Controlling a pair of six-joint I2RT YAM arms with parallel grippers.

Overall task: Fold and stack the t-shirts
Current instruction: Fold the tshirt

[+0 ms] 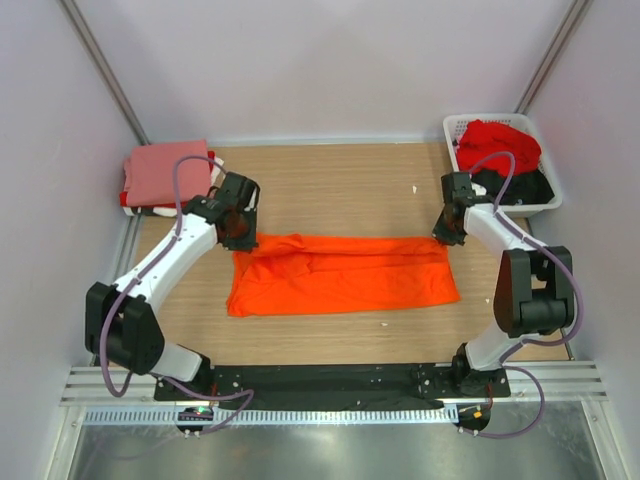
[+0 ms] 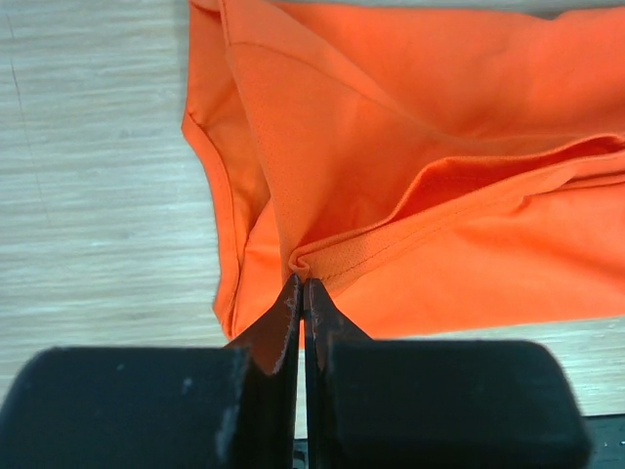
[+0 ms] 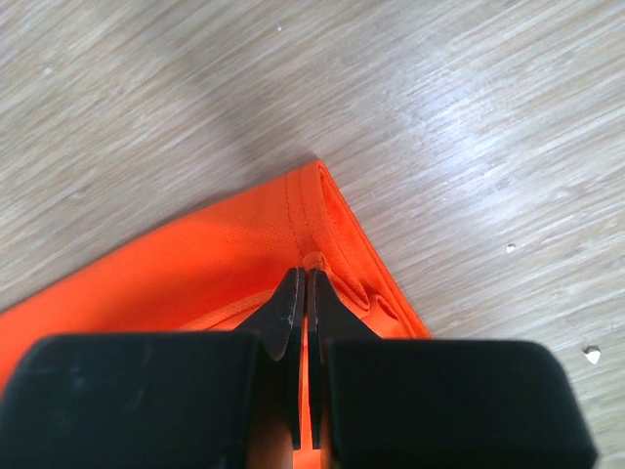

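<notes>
The bright orange t-shirt (image 1: 340,272) lies folded into a long band across the middle of the table. At the band's far left corner, my left gripper (image 1: 240,237) is shut on a pinch of its cloth. The left wrist view shows the gripper (image 2: 303,283) clamping a stitched fold of the orange t-shirt (image 2: 439,147). My right gripper (image 1: 447,237) is shut on the far right corner. In the right wrist view this gripper (image 3: 309,271) nips the hem of the orange t-shirt (image 3: 186,264) just inside the corner.
A folded stack topped by a salmon-pink t-shirt (image 1: 160,172) sits at the back left. A white slatted basket (image 1: 450,135) at the back right holds a red t-shirt (image 1: 498,140) and a black one (image 1: 522,186). Walls enclose the table closely.
</notes>
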